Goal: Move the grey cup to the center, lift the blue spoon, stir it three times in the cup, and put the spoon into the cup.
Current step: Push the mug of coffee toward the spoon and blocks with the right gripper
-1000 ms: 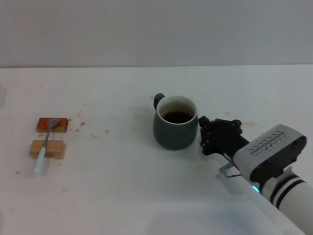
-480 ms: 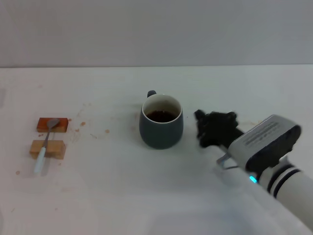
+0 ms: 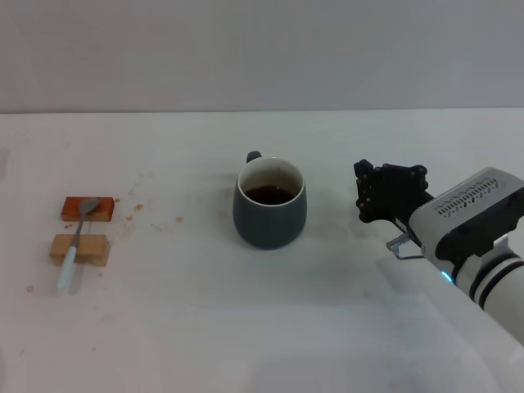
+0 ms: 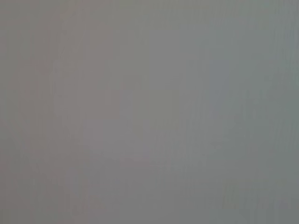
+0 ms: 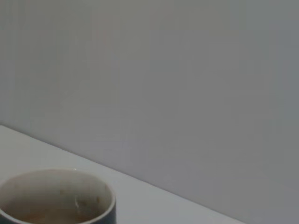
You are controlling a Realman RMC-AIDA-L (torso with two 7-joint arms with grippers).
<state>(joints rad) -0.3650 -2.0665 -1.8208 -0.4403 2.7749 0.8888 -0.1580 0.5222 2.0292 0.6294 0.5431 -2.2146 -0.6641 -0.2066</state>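
The grey cup (image 3: 270,214) stands upright near the middle of the white table, with dark liquid inside and its handle turned to the far left. Its rim (image 5: 60,193) also shows low in the right wrist view. My right gripper (image 3: 370,191) hovers to the right of the cup, with a clear gap between them and nothing in it. The blue spoon (image 3: 75,240) lies at the far left across two small blocks, silver bowl on the farther one and pale handle pointing toward the near edge. My left gripper is out of view.
A reddish-brown block (image 3: 99,210) and a tan block (image 3: 92,249) carry the spoon. Small brown stains (image 3: 155,226) dot the table (image 3: 246,327) between the blocks and the cup. A plain grey wall fills the left wrist view.
The cup slid left toward the middle with my right gripper against it. The gripper has since drawn back to the right, leaving the cup standing alone.
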